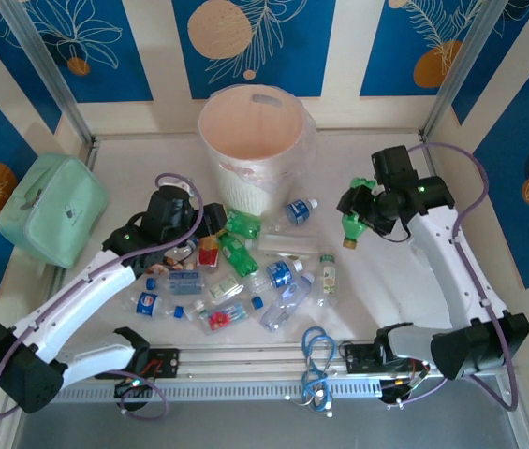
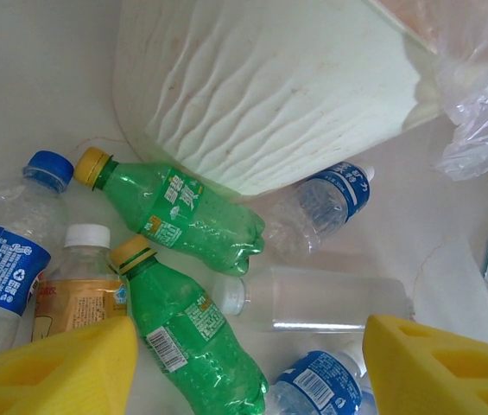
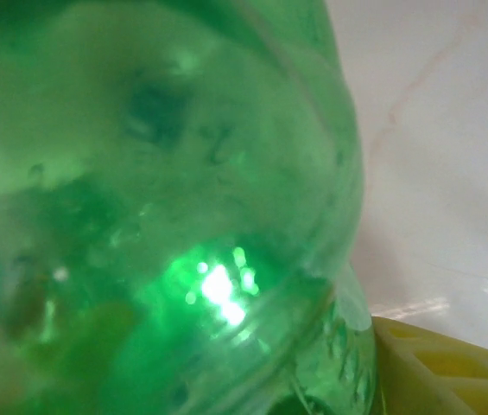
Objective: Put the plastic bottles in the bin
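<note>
**Overhead view.** Bin point(image 1: 245, 178): cream-white, round, upright, clear liner, top centre. Plastic bottles point(image 1: 283, 274): lying scattered just below it at centre; clear with blue caps and labels, green with yellow caps, some red. One green bottle point(image 1: 352, 227), cap down, centre right, clamped in the right gripper point(image 1: 357, 213).

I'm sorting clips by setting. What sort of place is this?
Likely a robot test cell, not a home: a white table boxed in by blue printed panels on metal posts, and a left arm and right arm mounted at its near edge.
</note>
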`<control>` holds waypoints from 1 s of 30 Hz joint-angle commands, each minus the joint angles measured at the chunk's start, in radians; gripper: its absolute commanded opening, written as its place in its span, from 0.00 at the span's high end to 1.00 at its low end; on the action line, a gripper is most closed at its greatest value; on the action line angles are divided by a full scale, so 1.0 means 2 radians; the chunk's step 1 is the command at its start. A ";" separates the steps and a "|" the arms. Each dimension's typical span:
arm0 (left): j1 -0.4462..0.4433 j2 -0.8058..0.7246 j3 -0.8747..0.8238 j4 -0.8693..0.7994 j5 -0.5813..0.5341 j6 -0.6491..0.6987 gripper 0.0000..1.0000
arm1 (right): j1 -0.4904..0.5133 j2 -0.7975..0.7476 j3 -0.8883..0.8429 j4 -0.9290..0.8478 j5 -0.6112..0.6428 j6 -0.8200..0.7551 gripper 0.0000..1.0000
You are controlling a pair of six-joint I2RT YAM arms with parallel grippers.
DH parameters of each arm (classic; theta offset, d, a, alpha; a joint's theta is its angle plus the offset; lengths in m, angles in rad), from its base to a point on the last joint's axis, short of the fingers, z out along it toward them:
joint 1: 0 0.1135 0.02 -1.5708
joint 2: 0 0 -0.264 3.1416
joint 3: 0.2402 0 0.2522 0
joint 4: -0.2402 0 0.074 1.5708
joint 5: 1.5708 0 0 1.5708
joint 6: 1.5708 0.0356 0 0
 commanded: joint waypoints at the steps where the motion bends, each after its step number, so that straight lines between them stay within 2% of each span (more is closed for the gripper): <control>1: -0.004 0.001 0.019 -0.005 0.010 0.003 0.31 | 0.020 0.010 0.066 -0.025 -0.016 0.013 0.39; 8: -0.004 0.001 0.026 -0.009 0.007 -0.005 0.31 | 0.067 0.082 0.250 -0.010 -0.028 0.002 0.40; 19: -0.004 0.001 0.035 -0.012 0.004 -0.004 0.31 | 0.105 0.259 0.508 -0.007 -0.036 -0.011 0.40; 30: -0.005 0.002 0.041 -0.014 0.000 -0.005 0.31 | 0.113 0.356 0.587 0.037 -0.039 -0.004 0.39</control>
